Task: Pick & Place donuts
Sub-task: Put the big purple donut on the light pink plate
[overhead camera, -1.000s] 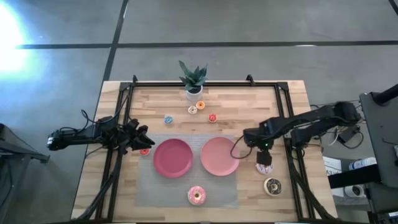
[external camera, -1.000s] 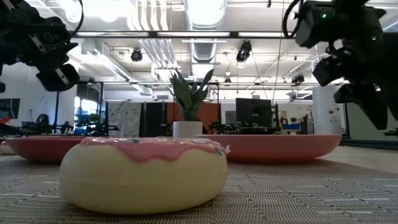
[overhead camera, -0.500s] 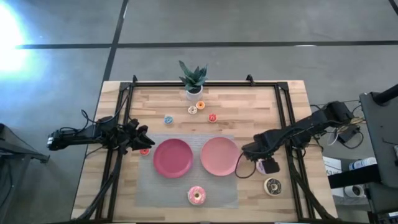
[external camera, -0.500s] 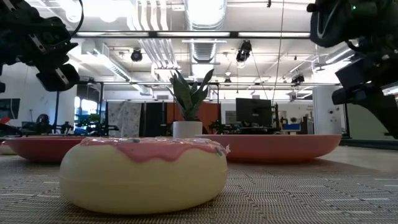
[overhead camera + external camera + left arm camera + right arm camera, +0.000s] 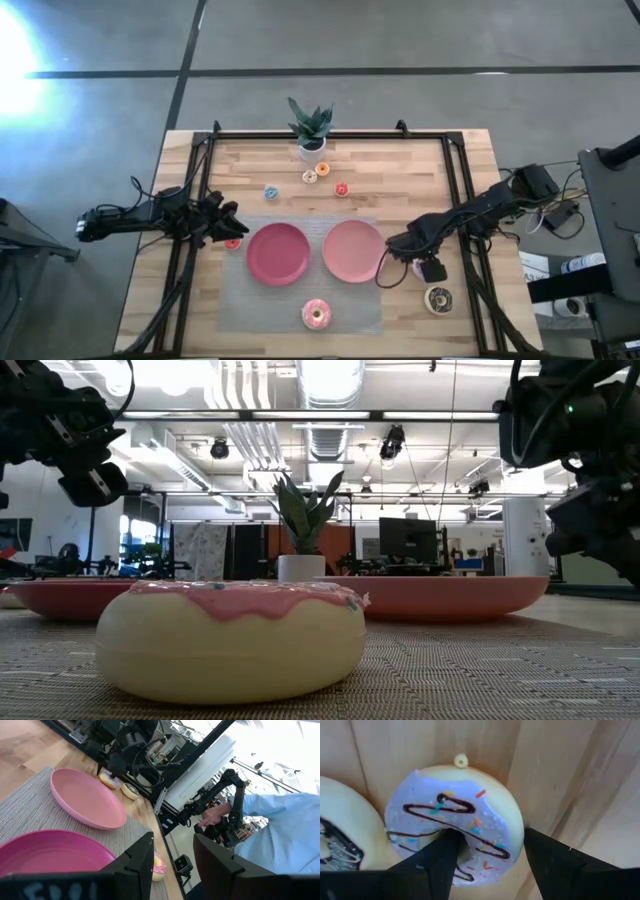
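High view: the right arm reaches low across the desk (image 5: 400, 165), its end effector (image 5: 428, 268) half open and straddling the lilac donut (image 5: 455, 835) — one finger in the hole, one outside — just beside the chocolate donut (image 5: 438, 298) and right of the pale plate (image 5: 352, 250). The left end effector (image 5: 222, 229) hovers at the mat's left edge, fingers apart.
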